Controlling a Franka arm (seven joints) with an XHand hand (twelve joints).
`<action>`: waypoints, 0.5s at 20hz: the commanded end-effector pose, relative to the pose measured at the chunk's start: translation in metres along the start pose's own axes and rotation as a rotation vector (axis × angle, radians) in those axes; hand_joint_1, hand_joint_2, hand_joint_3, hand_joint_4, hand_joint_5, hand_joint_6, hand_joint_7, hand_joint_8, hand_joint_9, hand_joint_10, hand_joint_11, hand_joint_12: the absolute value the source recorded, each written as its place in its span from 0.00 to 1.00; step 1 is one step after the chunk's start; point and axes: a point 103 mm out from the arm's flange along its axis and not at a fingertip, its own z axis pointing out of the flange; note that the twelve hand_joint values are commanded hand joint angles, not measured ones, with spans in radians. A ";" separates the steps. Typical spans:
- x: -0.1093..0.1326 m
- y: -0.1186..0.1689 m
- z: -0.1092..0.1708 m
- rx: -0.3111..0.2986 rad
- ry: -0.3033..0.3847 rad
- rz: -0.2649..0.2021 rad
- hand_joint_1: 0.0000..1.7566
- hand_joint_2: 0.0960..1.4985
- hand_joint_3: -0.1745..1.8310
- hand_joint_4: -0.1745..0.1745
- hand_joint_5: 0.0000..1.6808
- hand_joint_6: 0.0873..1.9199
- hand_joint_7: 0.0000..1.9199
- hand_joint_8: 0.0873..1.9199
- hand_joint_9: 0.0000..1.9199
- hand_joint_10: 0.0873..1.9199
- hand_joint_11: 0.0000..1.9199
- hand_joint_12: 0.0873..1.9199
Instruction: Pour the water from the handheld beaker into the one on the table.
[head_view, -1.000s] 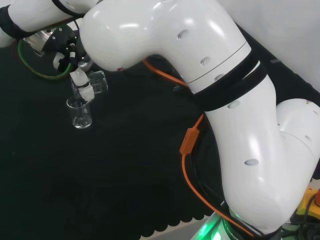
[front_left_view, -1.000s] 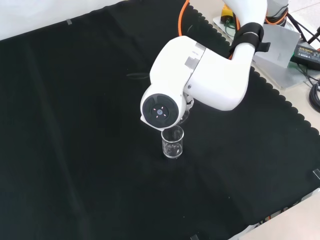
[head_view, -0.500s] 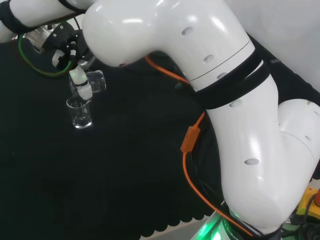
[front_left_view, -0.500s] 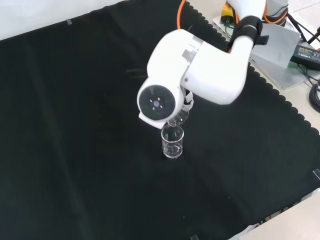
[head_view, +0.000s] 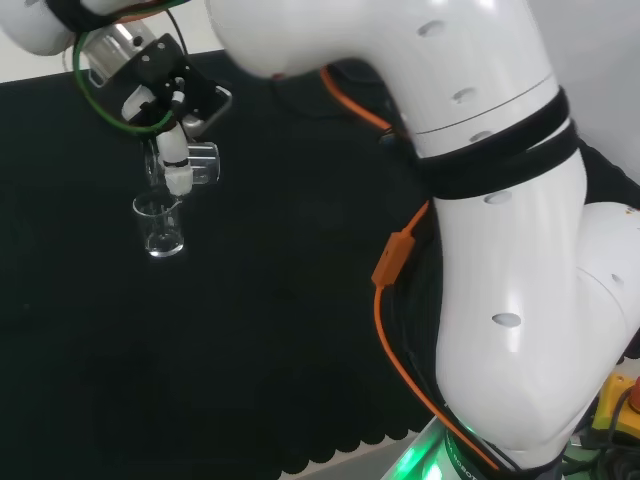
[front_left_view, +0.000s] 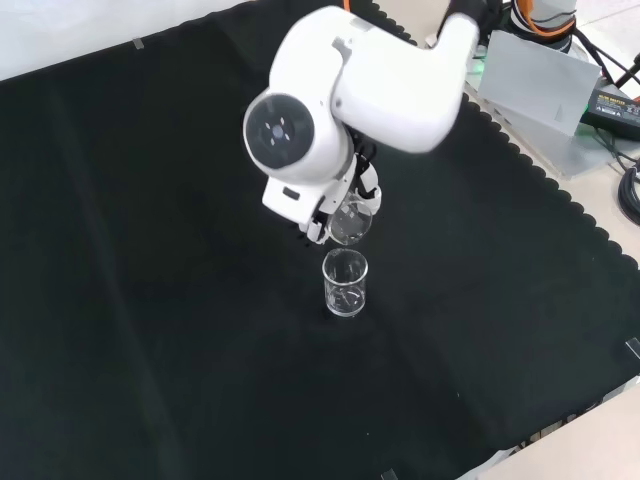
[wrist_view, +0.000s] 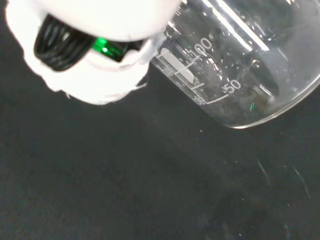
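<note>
A clear glass beaker (head_view: 159, 226) stands upright on the black cloth, also seen mid-bench as the standing beaker (front_left_view: 345, 284). Just above it the hand (head_view: 168, 105) is curled round a second clear beaker (head_view: 195, 165), tipped on its side. In the front view that held beaker (front_left_view: 349, 222) hangs right behind the standing one's rim, under the hand (front_left_view: 352, 190). Close up, the held beaker (wrist_view: 240, 65) shows printed marks and droplets on its wall, beside a white fingertip (wrist_view: 90, 70). How much water either beaker holds is unclear.
The arm's big white links (head_view: 480, 200) rise at the right of the head view, with an orange cable (head_view: 395, 270) hanging along them. A white link with a round grey cap (front_left_view: 290, 135) stands over the hand in the front view. Grey equipment (front_left_view: 540, 85) sits off the cloth's far right.
The arm has lifted and swung: the hand and its tipped beaker have risen a little above the standing beaker. The standing beaker has stayed put.
</note>
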 end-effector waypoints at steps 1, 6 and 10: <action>-0.020 0.001 0.007 -0.213 0.171 -0.071 0.74 0.37 0.49 0.00 0.69 0.44 0.64 0.43 0.79 0.38 0.63 0.39; -0.030 0.008 0.015 -0.282 0.230 -0.093 0.74 0.37 0.49 0.00 0.69 0.44 0.64 0.43 0.79 0.38 0.62 0.39; -0.042 0.014 0.020 -0.321 0.284 -0.112 0.74 0.37 0.49 0.00 0.69 0.45 0.64 0.43 0.79 0.38 0.62 0.39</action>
